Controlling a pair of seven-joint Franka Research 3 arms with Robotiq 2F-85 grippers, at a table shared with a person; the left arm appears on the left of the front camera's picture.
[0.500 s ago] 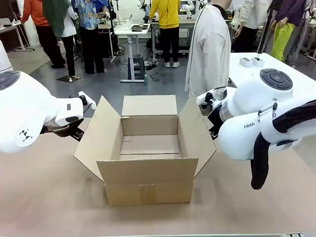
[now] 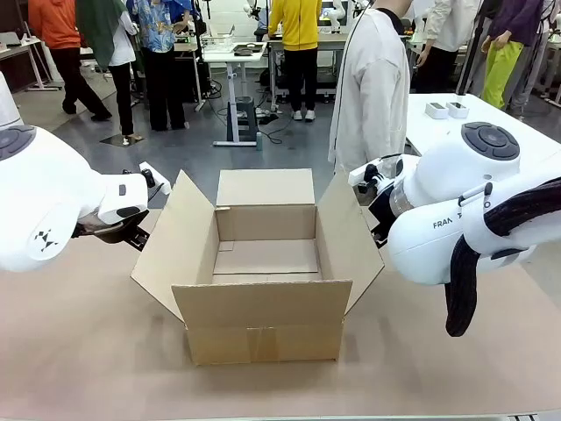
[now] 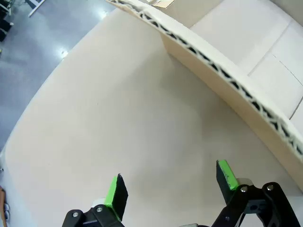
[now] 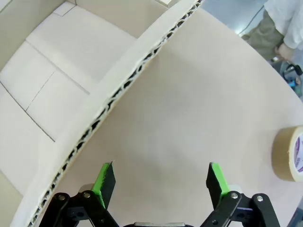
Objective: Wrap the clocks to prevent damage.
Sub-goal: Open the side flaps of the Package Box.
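Note:
The clocks are out of view. An open cardboard box (image 2: 263, 307) stands in the middle of the table with its flaps spread and nothing showing on its floor. My left gripper (image 3: 170, 177) is open above bare table, just outside the box's left flap (image 3: 227, 80). In the front view that gripper (image 2: 131, 235) sits low by the flap. My right gripper (image 4: 161, 166) hangs open over bare table beside the right flap (image 4: 118, 94). Nothing lies between either pair of fingers.
A roll of tan tape (image 4: 289, 153) lies on the table to the right of the box. A person in a pale coat (image 2: 372, 88) stands at the far side. The brown table (image 2: 88, 351) has free room in front of the box.
Both arms and the box hold still. Only a person far in the background has stepped to the left.

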